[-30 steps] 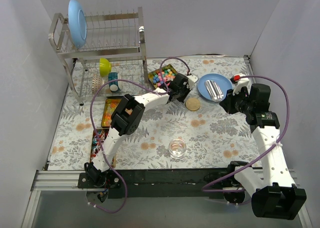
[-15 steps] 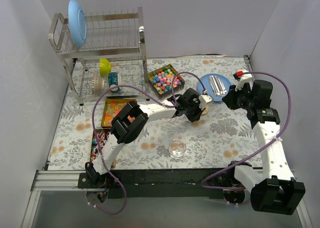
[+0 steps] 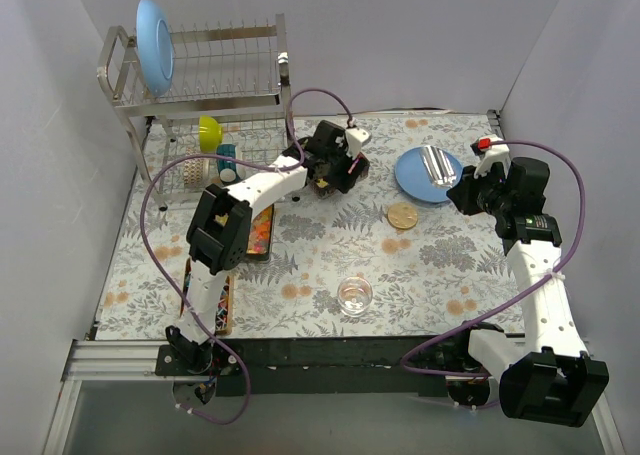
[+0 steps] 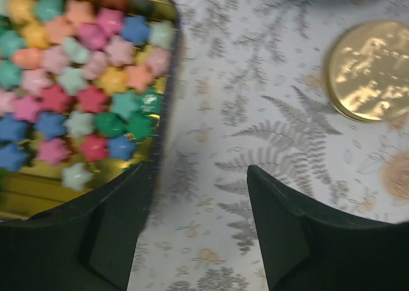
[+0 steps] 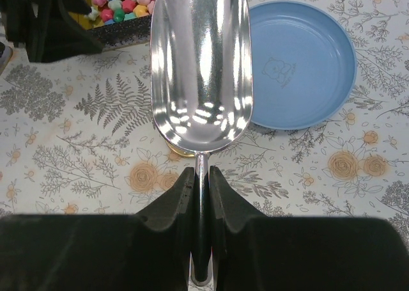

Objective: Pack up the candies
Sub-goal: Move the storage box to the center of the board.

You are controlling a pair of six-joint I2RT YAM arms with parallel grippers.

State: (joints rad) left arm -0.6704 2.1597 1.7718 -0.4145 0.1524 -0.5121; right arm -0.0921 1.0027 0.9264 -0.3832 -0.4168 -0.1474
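The candies are small star-shaped lumps in pink, blue, green, orange and yellow, filling a gold-lined dark tin. My left gripper hovers open at the tin's near right corner. One finger is over that corner and the other is over the tablecloth, with nothing between them. From above, the left gripper covers the tin. My right gripper is shut on the handle of a shiny metal scoop. The scoop is empty and points toward the tin.
A round gold lid lies on the cloth between the tin and a blue plate. A small glass bowl sits near the front. A dish rack fills the back left. A second tray of coloured pieces lies under the left arm.
My left gripper swung out to the gold lid, then back over the candy tin, and its jaws opened. The lid ended slightly further right. The right arm barely moved.
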